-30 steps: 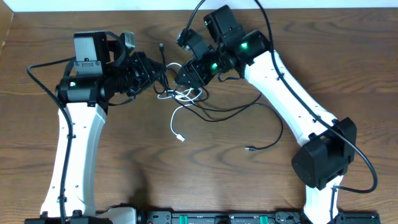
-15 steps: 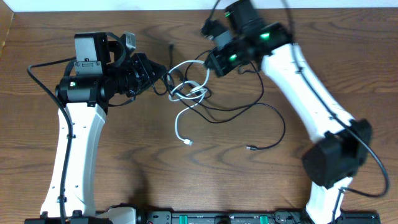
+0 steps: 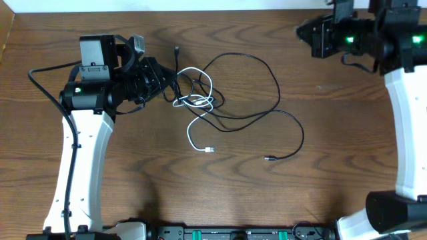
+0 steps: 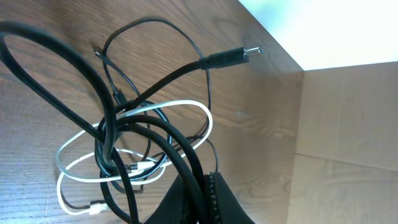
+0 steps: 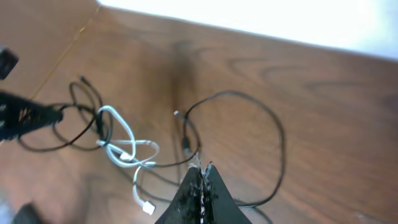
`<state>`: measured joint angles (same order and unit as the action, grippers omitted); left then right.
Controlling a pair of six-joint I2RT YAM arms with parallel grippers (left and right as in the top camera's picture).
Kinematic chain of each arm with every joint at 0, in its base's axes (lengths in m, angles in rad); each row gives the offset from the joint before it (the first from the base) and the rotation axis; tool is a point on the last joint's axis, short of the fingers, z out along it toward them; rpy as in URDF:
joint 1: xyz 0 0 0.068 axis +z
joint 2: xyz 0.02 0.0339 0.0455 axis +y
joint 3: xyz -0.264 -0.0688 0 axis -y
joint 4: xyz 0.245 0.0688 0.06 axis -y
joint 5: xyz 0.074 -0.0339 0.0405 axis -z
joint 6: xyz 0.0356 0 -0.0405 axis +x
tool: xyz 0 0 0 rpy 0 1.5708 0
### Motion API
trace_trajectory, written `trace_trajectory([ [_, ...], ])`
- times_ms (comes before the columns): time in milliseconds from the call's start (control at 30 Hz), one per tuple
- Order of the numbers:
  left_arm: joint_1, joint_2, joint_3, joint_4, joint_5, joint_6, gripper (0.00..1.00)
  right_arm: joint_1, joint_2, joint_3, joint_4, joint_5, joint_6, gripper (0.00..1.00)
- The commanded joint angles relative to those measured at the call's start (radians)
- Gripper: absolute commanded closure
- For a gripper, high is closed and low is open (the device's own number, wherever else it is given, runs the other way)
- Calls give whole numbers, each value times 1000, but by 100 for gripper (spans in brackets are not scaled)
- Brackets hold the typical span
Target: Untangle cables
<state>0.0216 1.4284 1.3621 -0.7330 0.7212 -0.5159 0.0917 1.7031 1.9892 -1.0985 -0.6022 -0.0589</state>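
Swung off to the upper right, my right gripper is closed and empty; my left gripper pinches the cables at their knot. Next, I judge, regrasp a loop.

The table I work at is dark brown wood with visible grain. Lying directly on it are several black cables and one white cable. They are bunched in a knot left of centre. One black loop spreads wide to the right of it. The white plug and one black plug lie free, apart from the knot.
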Motion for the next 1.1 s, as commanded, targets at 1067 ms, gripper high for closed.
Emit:
trace_trajectory([
  [1067,-1,-24,36,83,82,-177,92,534,406,-8,77,132,-348,59],
])
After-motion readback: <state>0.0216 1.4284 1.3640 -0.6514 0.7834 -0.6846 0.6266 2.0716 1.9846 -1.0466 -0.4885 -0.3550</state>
